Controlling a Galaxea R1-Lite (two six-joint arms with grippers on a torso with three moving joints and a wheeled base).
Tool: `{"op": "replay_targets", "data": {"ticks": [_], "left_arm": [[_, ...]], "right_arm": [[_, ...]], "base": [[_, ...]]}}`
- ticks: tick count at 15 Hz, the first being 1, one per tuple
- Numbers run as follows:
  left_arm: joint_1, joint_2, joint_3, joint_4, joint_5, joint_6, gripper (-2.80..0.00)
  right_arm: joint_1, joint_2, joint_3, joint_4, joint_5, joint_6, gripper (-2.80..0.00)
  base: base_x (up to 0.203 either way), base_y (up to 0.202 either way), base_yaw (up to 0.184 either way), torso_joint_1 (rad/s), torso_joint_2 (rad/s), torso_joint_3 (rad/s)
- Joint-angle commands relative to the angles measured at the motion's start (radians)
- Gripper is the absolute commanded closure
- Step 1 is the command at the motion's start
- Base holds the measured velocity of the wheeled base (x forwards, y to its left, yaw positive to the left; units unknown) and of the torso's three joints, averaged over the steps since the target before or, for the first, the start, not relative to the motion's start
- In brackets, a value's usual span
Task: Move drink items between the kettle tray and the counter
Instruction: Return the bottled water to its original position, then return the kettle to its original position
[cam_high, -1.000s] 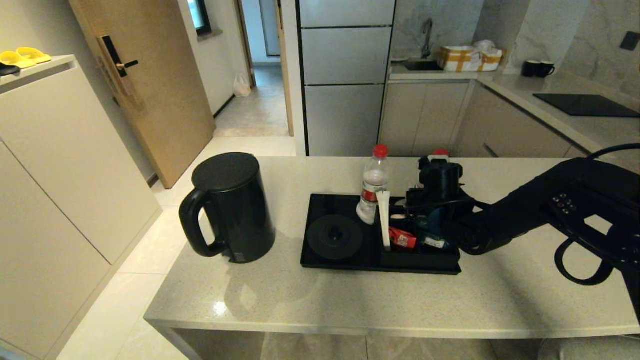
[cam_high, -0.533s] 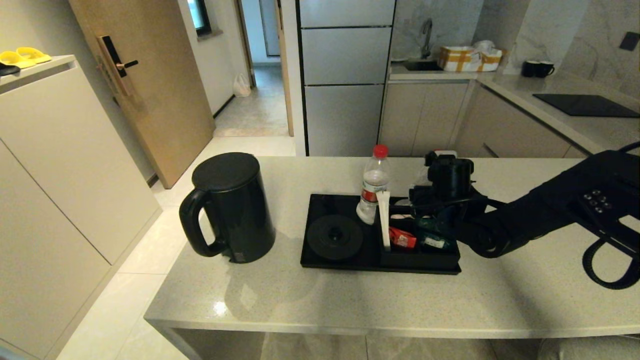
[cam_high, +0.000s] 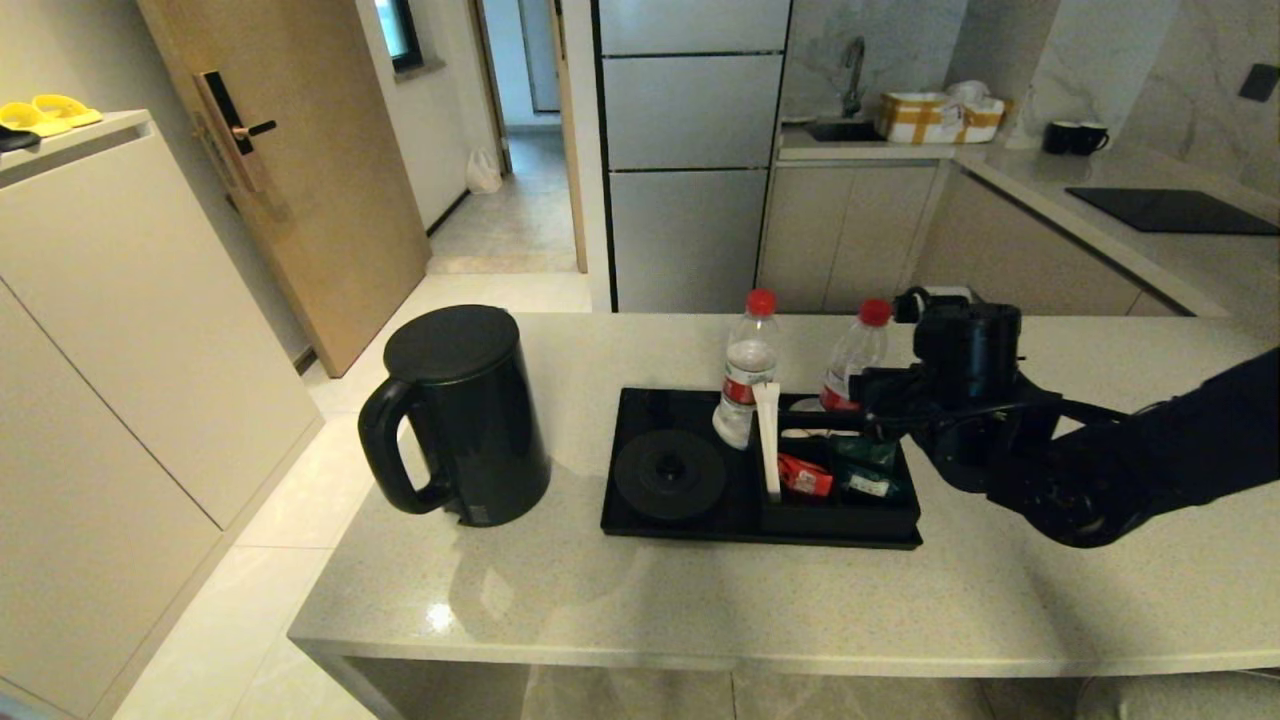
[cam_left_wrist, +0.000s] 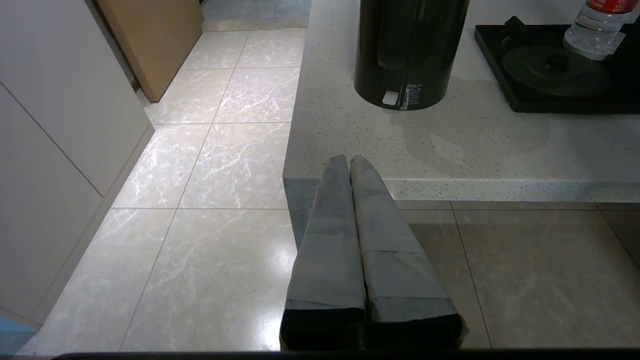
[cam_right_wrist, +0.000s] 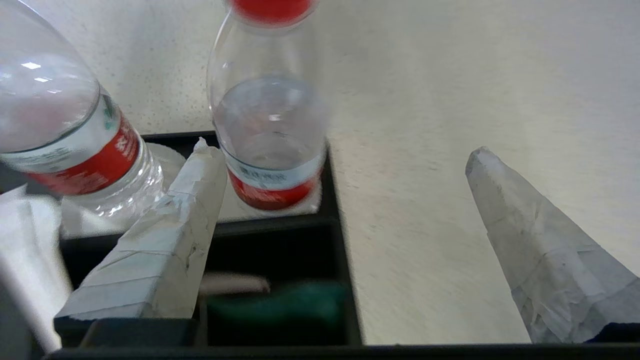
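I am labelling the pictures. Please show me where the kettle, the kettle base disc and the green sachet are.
kettle (cam_high: 470, 420): head view, on the middle of its black body.
kettle base disc (cam_high: 669, 474): head view, on the disc's centre, on the tray.
green sachet (cam_high: 866, 452): head view, on its visible face inside the sachet box.

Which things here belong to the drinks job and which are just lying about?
Job:
tall black handled kettle on the beige speckled counter
two clear red-capped water bottles on the flat black tray
dark green sachet
open right tool

Lying about:
two black mugs
yellow slippers
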Motion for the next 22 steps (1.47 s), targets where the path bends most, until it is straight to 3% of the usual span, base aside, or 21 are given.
{"op": "replay_targets", "data": {"ticks": [1, 4, 5, 6, 8, 11, 13, 15, 22], "left_arm": [[0.000, 0.002, 0.002, 0.000, 0.000, 0.002, 0.00], [0.000, 0.002, 0.002, 0.000, 0.000, 0.000, 0.00], [0.000, 0.002, 0.002, 0.000, 0.000, 0.002, 0.00], [0.000, 0.002, 0.002, 0.000, 0.000, 0.002, 0.00], [0.000, 0.002, 0.002, 0.000, 0.000, 0.000, 0.00], [0.000, 0.002, 0.002, 0.000, 0.000, 0.000, 0.00], [0.000, 0.002, 0.002, 0.000, 0.000, 0.002, 0.00], [0.000, 0.002, 0.002, 0.000, 0.000, 0.001, 0.00], [0.000, 0.002, 0.002, 0.000, 0.000, 0.001, 0.00]], "right_arm": [[0.005, -0.147, 0.058, 0.018, -0.005, 0.001, -2.80], [0.009, -0.323, 0.088, 0.098, -0.008, -0.002, -2.80], [0.009, -0.393, 0.085, 0.164, -0.008, -0.005, -2.35], [0.009, -0.458, 0.075, 0.239, -0.007, -0.007, 0.00], [0.009, -0.571, 0.042, 0.396, -0.008, -0.009, 0.00], [0.013, -0.684, 0.028, 0.522, -0.039, -0.011, 0.00], [0.019, -0.770, 0.011, 0.615, -0.092, -0.012, 0.00], [0.003, -0.839, -0.035, 0.718, -0.209, -0.038, 0.00], [-0.361, -1.176, -0.048, 0.828, -0.284, -0.159, 0.00]], "base": [[0.000, 0.000, 0.000, 0.000, 0.00, 0.000], [0.000, 0.000, 0.000, 0.000, 0.00, 0.000], [0.000, 0.000, 0.000, 0.000, 0.00, 0.000], [0.000, 0.000, 0.000, 0.000, 0.00, 0.000], [0.000, 0.000, 0.000, 0.000, 0.00, 0.000], [0.000, 0.000, 0.000, 0.000, 0.00, 0.000], [0.000, 0.000, 0.000, 0.000, 0.00, 0.000], [0.000, 0.000, 0.000, 0.000, 0.00, 0.000], [0.000, 0.000, 0.000, 0.000, 0.00, 0.000]]}}
